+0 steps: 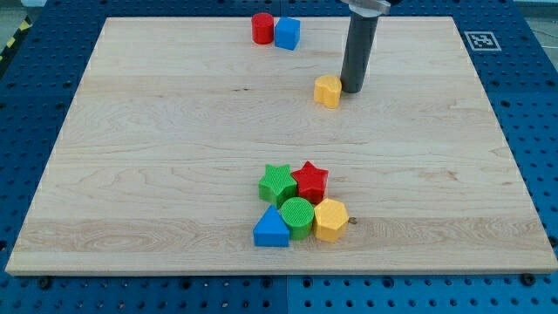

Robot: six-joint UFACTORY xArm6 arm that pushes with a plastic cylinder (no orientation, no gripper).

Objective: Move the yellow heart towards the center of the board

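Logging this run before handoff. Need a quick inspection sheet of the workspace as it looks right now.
Surface: wooden board on a blue perforated table.
Job's things: yellow heart above board center, toward the view's top.
Clutter: red cylinder and blue cube at top edge; green star, red star, green cylinder, blue triangle, yellow hexagon clustered near bottom.
Grippers: none; my tip touches the heart's right side.
Cables: nothing seen.
Surroundings: fiducial tag at top right.

My tip [353, 90] rests on the table [131, 174], touching the right side of the yellow heart [328, 90], right of centre towards the far edge. Further left at the far edge, the red cylinder [261, 28] and blue cube [287, 33] sit side by side. Near the front, five blocks cluster: green star [278, 184], red star [310, 182], green cylinder [297, 217], blue triangle [271, 228], yellow hexagon [330, 219].
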